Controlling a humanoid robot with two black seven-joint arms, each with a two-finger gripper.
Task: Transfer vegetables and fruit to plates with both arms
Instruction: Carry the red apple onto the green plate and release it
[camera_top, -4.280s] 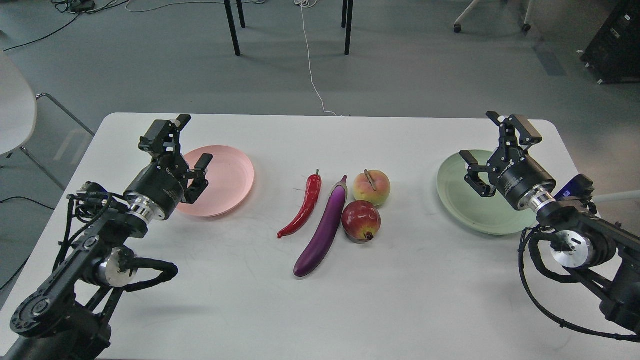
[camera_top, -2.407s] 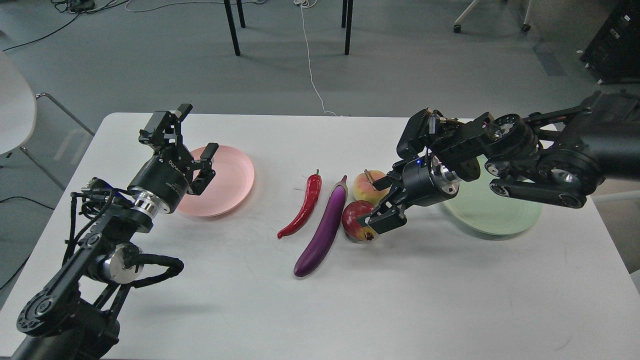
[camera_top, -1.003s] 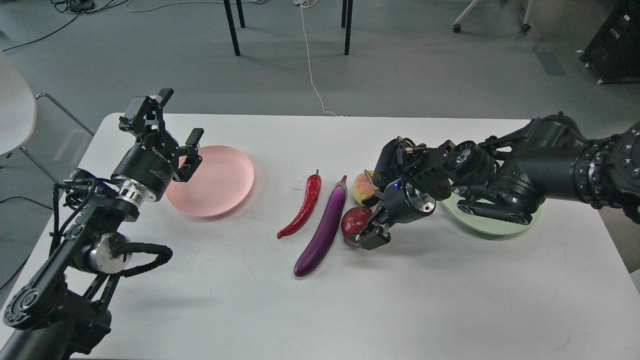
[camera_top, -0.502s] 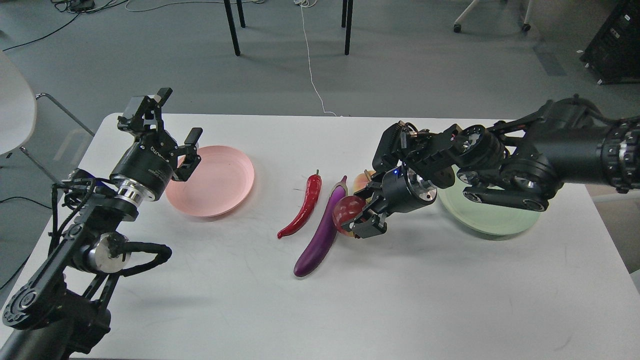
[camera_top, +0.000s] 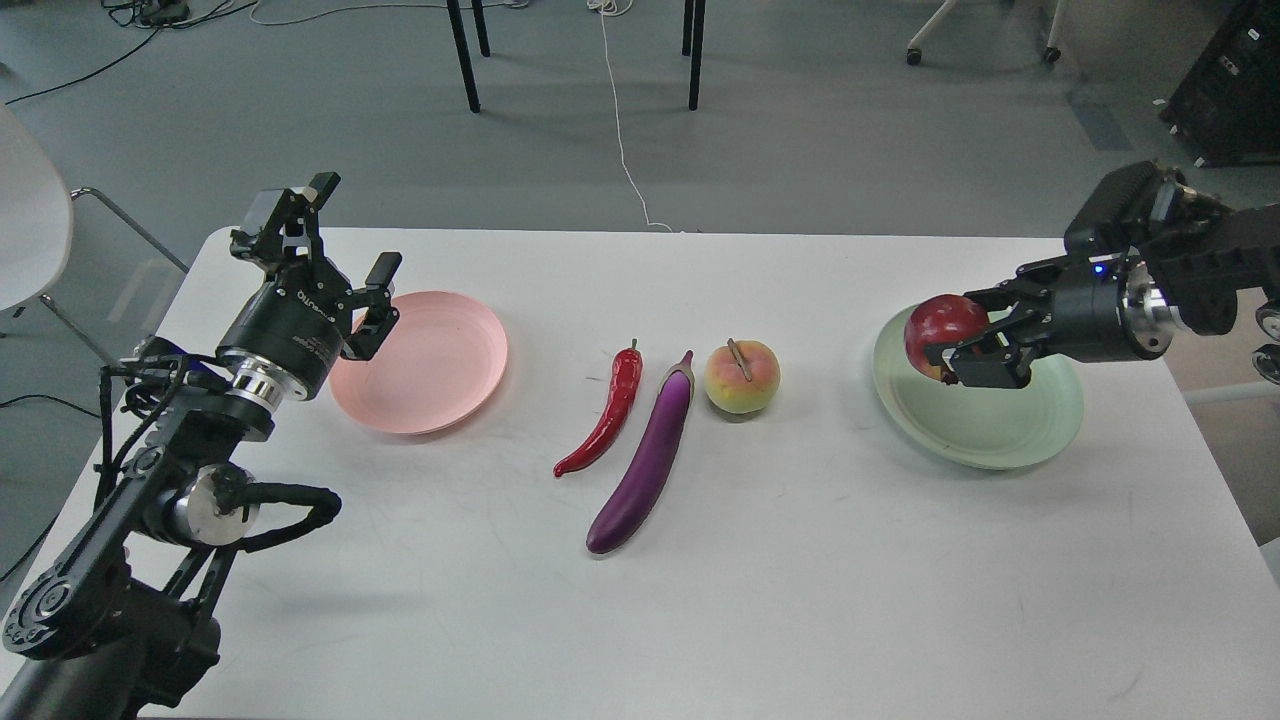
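A: Where are the edges and the open room?
B: The white table (camera_top: 800, 600) fills the lower frame; its far edge runs across the upper middle. The near half right of the eggplant lies bare, as does the strip between the peach (camera_top: 742, 376) and the green plate (camera_top: 985, 420) at centre right.

A: And the produce?
B: At centre, left to right: red chili pepper (camera_top: 608, 415), purple eggplant (camera_top: 648, 460), peach, lying close beside one another but apart. The pink plate (camera_top: 425, 362) sits left of centre.

A: The right pincer?
B: The right gripper (camera_top: 960, 345) is clenched on the pomegranate (camera_top: 940, 322), held above the green plate's left rim; whether fruit touches plate cannot be told.

A: The left?
B: The left gripper (camera_top: 350, 240), fingers spread wide, holds nothing and hangs at the pink plate's left rim.
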